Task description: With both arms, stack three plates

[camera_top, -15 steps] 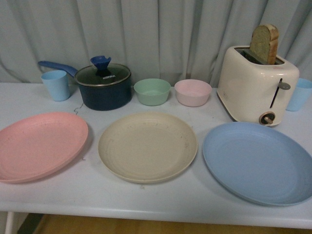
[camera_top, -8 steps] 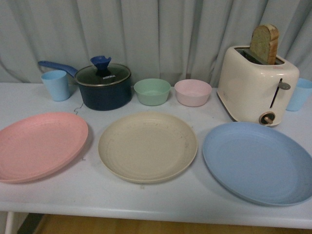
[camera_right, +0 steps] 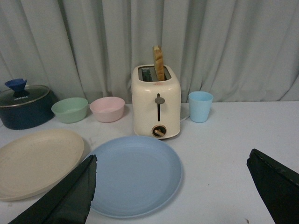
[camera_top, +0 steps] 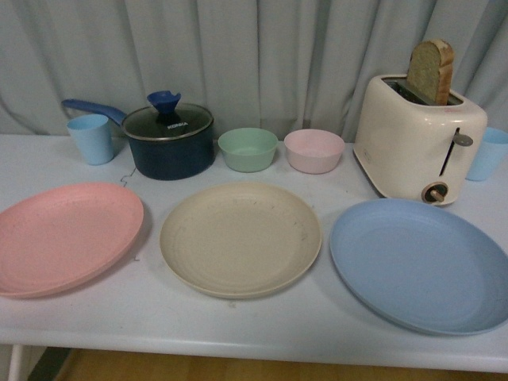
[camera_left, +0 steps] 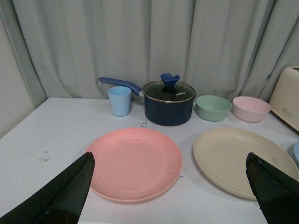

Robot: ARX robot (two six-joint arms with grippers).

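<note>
Three plates lie side by side, apart, along the front of the white table point(camera_top: 151, 317): the pink plate point(camera_top: 65, 236) at the left, the beige plate point(camera_top: 240, 237) in the middle, the light blue plate point(camera_top: 421, 263) at the right. No arm shows in the front view. The left wrist view shows the pink plate point(camera_left: 134, 163) and beige plate point(camera_left: 243, 161) ahead of my open, empty left gripper point(camera_left: 170, 184), whose fingers point(camera_left: 65, 196) stand wide apart. The right wrist view shows the light blue plate point(camera_right: 133, 175) ahead of my open, empty right gripper point(camera_right: 173, 186).
Behind the plates stand a light blue cup point(camera_top: 91, 138), a dark blue lidded saucepan point(camera_top: 171, 139), a green bowl point(camera_top: 248, 148), a pink bowl point(camera_top: 314, 150), a cream toaster point(camera_top: 417, 139) with a bread slice point(camera_top: 431, 71), and another blue cup point(camera_top: 486, 153). A grey curtain hangs behind.
</note>
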